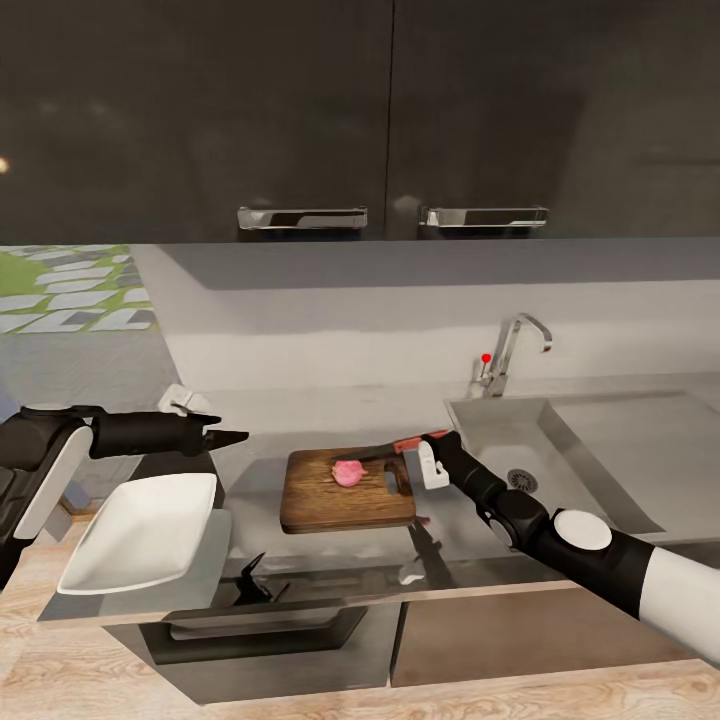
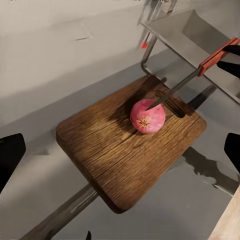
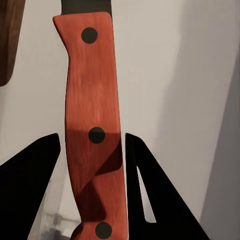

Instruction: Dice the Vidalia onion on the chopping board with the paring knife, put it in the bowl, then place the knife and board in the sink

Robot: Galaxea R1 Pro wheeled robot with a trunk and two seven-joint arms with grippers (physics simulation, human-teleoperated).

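Note:
A pink, whole Vidalia onion sits on the dark wooden chopping board, near its handle slot. My right gripper is shut on the red handle of the paring knife. The knife's dark blade slants down and its tip hovers just above the onion. Left of the board, my left gripper hovers open above the countertop, its fingers apart at the edges of the left wrist view. The white bowl lies at the counter's left end. The steel sink is right of the board.
The chrome tap with its red-tipped lever stands behind the sink. Black upper cabinets hang overhead. A small white part sits on my left arm's wrist. The bowl overhangs the counter's front-left corner, and a dark open unit shows below the edge.

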